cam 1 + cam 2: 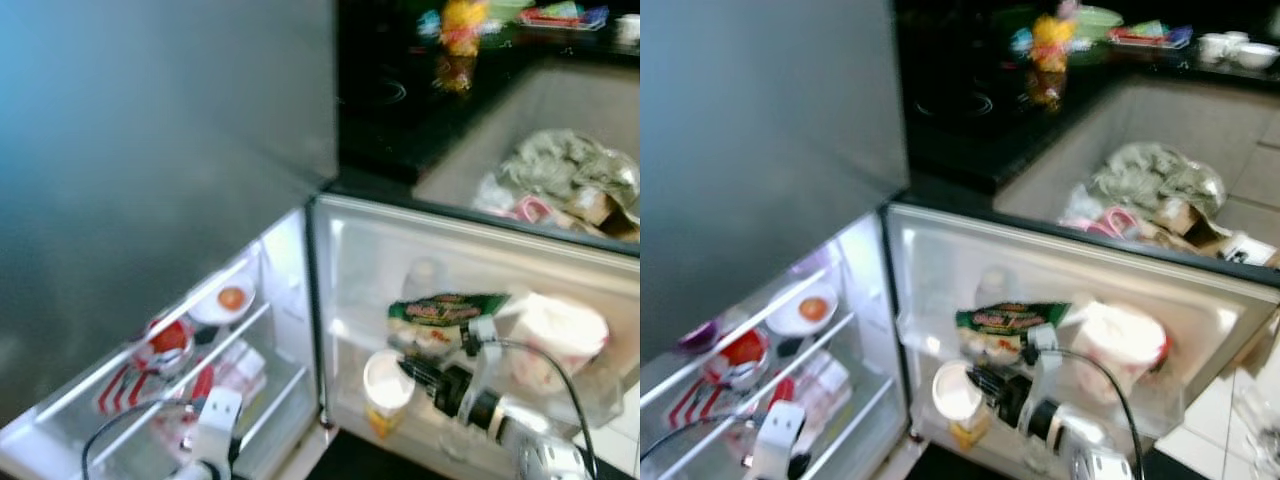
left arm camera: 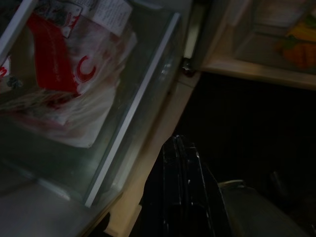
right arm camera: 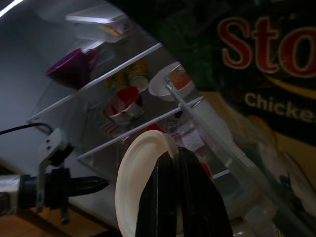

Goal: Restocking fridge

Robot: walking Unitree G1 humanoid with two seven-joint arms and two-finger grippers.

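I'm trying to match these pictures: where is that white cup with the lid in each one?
Left eye view: white lidded cup low in the door shelf, below the green packet.
Right eye view, same spot.
Right wrist view, its lid behind the right claw.
Left wrist view: not in it.
Shared landmark: the green packet.

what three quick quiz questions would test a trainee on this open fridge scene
1. True or false: the right claw is at the open fridge door's shelf.
2. What lies in the white bowl on the fridge's inner shelf? A) an orange-red round thing B) a green bottle C) a spoon
3. Fill in: the green printed food bag sits beside a white round ____.

Key: 1 true; 2 A; 3 tub
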